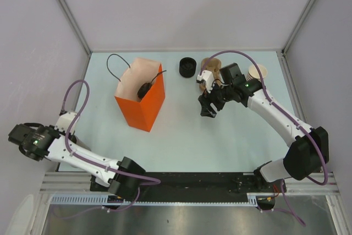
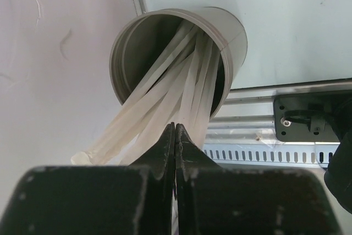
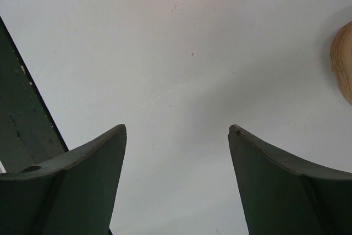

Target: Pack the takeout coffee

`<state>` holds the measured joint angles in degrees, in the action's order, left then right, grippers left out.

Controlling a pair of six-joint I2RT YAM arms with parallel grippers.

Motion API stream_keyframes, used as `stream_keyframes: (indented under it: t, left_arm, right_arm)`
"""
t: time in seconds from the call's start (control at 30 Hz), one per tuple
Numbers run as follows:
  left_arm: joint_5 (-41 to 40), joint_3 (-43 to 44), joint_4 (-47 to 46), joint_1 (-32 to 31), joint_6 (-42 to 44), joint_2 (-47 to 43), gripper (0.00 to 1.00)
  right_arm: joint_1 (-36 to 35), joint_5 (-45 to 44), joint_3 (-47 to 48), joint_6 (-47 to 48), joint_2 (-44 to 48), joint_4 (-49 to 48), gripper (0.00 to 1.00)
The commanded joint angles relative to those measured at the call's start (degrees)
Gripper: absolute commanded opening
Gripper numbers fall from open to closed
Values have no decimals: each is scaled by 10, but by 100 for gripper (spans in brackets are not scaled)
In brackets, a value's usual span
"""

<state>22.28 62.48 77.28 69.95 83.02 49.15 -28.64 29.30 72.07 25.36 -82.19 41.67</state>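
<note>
At your near left, the left gripper (image 2: 175, 130) is pinched together before the stirrer holder (image 2: 234, 42); mid-table, the right gripper (image 1: 208, 111) hangs spread; farther, to its left, the takeout coffee (image 1: 144, 88) apparently sits inside the orange bag (image 1: 137, 111), nearer this gripper.

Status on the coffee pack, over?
Left gripper shut at straw holder. Right gripper open, empty. Dark shape, likely lidded cup, inside orange bag. No obstruction seen.

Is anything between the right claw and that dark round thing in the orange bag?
Yes: the orange paper bag's side wall stands between the open right gripper and the dark round object inside. From above, the bag's mouth is open.
</note>
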Motion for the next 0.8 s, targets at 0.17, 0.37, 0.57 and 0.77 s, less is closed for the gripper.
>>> stream_keyframes:
  t: [0.17, 0.37, 0.57, 0.77]
  left_arm:
    - [97, 87, 68, -1, -13, 19, 0]
    - [140, 126, 67, -27, -44, 27, 0]
    - [153, 130, 67, -61, -59, 14, 0]
    - [165, 165, 67, -78, -94, 6, 0]
  right_arm:
    - [-4, -5, 2, 4, -5, -14, 79]
    - [-4, -9, 2, 4, -5, -13, 79]
    - [-4, -11, 1, 5, -5, -13, 78]
    - [-4, -11, 0, 6, -6, -13, 78]
